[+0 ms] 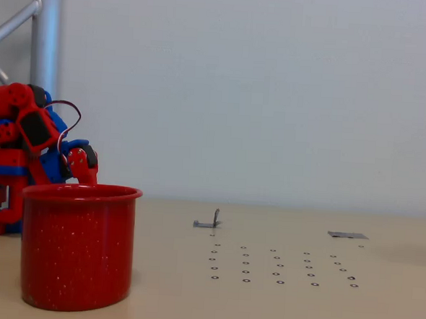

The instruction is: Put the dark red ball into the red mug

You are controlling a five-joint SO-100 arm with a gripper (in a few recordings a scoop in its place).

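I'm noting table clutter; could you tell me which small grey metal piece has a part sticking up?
The left piece, nearer the red mug: a tab stands up from it, while the right piece lies flat.

Red mug upright at the lower left of the fixed view

The red mug [77,245] is a large bright red cylinder with fine white speckles and a rolled rim, standing upright on the pale bench [276,308] close to the camera, its open mouth facing up; its inside is hidden from this low angle, so its contents cannot be told
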